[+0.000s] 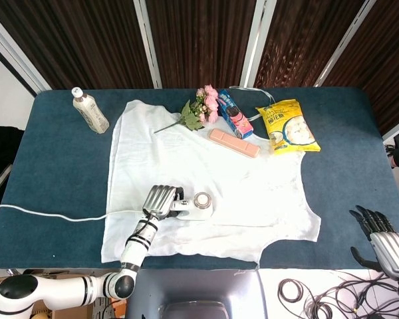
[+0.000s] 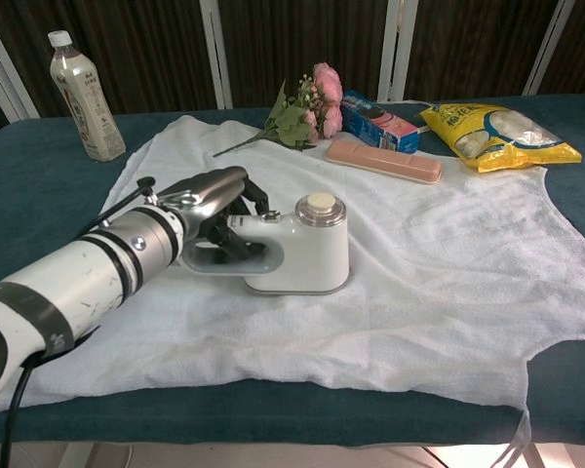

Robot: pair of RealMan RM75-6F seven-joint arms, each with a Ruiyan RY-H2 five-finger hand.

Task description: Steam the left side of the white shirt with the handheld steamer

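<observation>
Left hand (image 2: 210,200) grips the handle of the steamer (image 2: 297,249), fingers wrapped over the top of the handle. The steamer stands base-down on the shirt (image 2: 448,253), in its lower-left part as seen from the head view, and extends from the hand toward the robot's right. Its long axis runs roughly left to right across the table (image 1: 60,173), parallel to the near edge: handle end at the hand, rounded body with a circular cap (image 2: 320,203) at the far end, pointing toward the middle of the shirt. A white cord (image 1: 46,214) trails from the shirt's left edge across the blue cloth to the table's left side.

Right hand (image 1: 382,242) is over the table's near right corner, well apart from the shirt, fingers spread and holding nothing; visible in the head view only.

The shirt lies flat and spread over the centre of the table. At its far edge: flowers (image 2: 307,112), a blue box (image 2: 380,122) and a pink bar (image 2: 385,161). A yellow bag (image 2: 497,136) lies at the far right, a bottle (image 2: 83,93) upright at the far left, off the shirt.
</observation>
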